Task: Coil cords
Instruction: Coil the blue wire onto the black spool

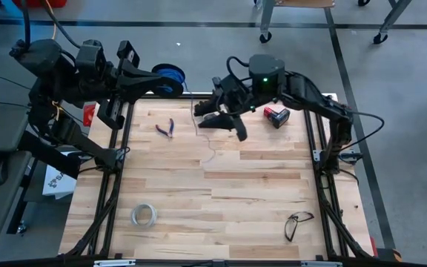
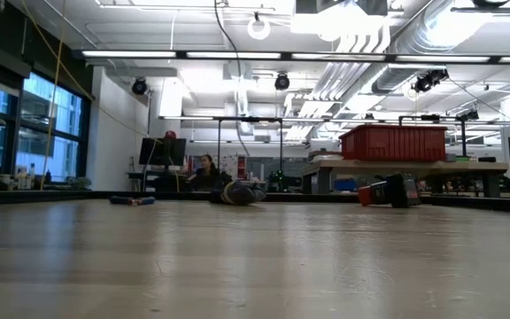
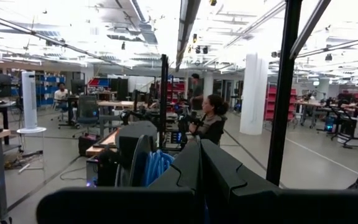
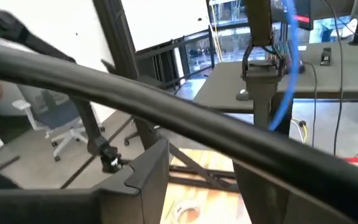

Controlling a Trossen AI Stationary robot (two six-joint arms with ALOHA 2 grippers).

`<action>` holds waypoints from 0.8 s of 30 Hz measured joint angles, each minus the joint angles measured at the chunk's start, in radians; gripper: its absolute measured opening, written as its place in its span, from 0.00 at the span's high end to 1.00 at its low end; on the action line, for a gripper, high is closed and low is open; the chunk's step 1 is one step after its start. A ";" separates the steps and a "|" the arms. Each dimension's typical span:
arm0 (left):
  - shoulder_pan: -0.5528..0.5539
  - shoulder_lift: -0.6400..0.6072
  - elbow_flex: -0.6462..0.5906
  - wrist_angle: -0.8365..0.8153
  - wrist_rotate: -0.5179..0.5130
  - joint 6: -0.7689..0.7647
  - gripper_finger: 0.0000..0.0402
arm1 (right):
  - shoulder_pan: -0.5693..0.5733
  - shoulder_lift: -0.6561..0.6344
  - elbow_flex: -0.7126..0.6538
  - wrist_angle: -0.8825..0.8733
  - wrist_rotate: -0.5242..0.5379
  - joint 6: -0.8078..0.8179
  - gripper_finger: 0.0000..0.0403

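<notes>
A small dark spool (image 1: 170,74) wound with blue wire is held in the air high over the table's far edge, left of centre; the left wrist view shows the spool (image 3: 146,168) on edge. My left gripper (image 1: 165,86) is shut and holds it up level by the rim, and its fingers (image 3: 197,171) are pressed together. A very thin wire (image 1: 207,144) trails from the spool down onto the wooden table and lies there slack. My right gripper (image 1: 221,122) hovers above the wire's far part. It is open, and nothing shows between its two fingers (image 4: 148,180). My left gripper is shut on the spool's near side. Whether its fingertips also touch the wire, I cannot tell, because the fingers themselves cover that spot.
Blue-handled pliers (image 1: 165,127) lie left of the wire. A red and black block (image 1: 276,116) sits at the far right. A whitish tape ring (image 1: 144,215) and a pair of glasses (image 1: 299,222) lie near the front edge. A black frame (image 1: 121,148) borders the table.
</notes>
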 joint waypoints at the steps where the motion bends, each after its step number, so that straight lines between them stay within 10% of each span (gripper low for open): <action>1: 0.000 0.000 0.000 0.000 0.000 0.000 1.00 | 0.000 -0.008 0.000 -0.023 -0.001 -0.014 0.58; 12: 0.000 0.004 0.000 0.005 0.002 -0.024 1.00 | 0.000 -0.012 0.000 -0.036 0.156 -0.039 0.58; 24: 0.000 0.013 0.000 0.002 0.005 -0.021 1.00 | 0.001 0.026 0.000 0.037 0.073 0.029 0.58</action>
